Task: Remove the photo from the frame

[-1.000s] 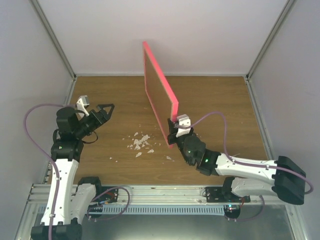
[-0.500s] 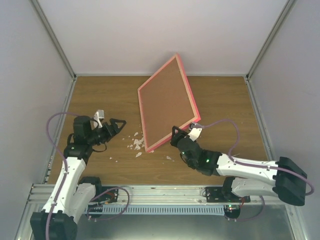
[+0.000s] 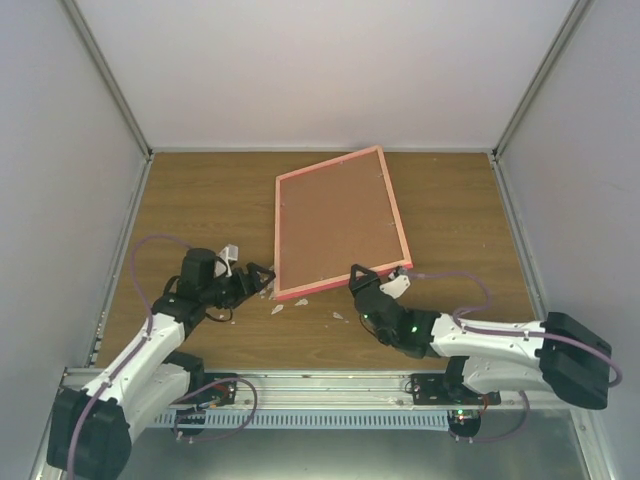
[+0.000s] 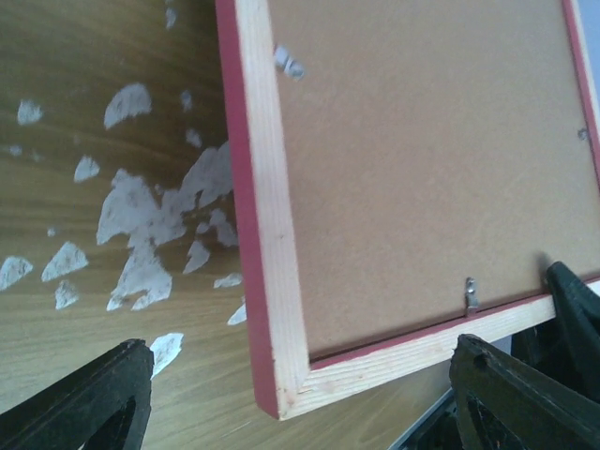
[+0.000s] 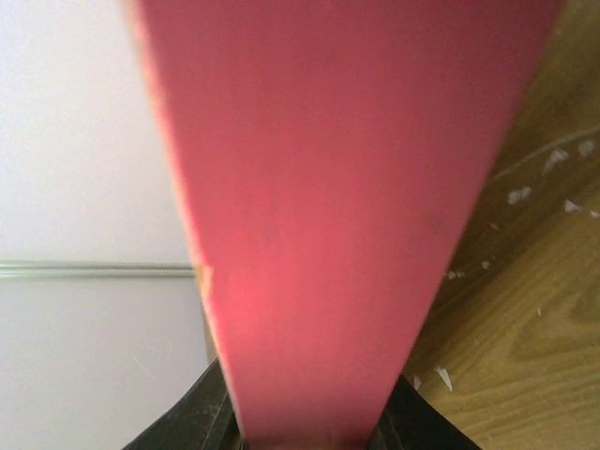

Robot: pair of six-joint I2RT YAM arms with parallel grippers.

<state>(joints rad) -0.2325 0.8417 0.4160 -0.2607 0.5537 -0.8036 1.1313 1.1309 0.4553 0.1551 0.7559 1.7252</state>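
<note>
The pink-red frame (image 3: 335,220) lies tilted low over the wooden table with its brown fibreboard back facing up. The photo is hidden under that back. My right gripper (image 3: 362,275) is shut on the frame's near edge, and in the right wrist view the pink edge (image 5: 337,206) rises straight out of that gripper (image 5: 305,427). My left gripper (image 3: 262,277) stands open at the frame's near-left corner. In the left wrist view the bare-wood corner (image 4: 281,375) sits between the spread fingers (image 4: 94,394) without touching them. A small metal tab (image 4: 471,293) holds the backing.
Several white worn patches mark the table just left of the frame's near corner, spread wide in the left wrist view (image 4: 150,225). White walls close the table on three sides. A metal rail (image 3: 330,385) runs along the near edge.
The right gripper has swung the frame from standing on edge down to back-up and nearly flat. The left arm has dropped and moved right, up to the frame's near-left corner.
</note>
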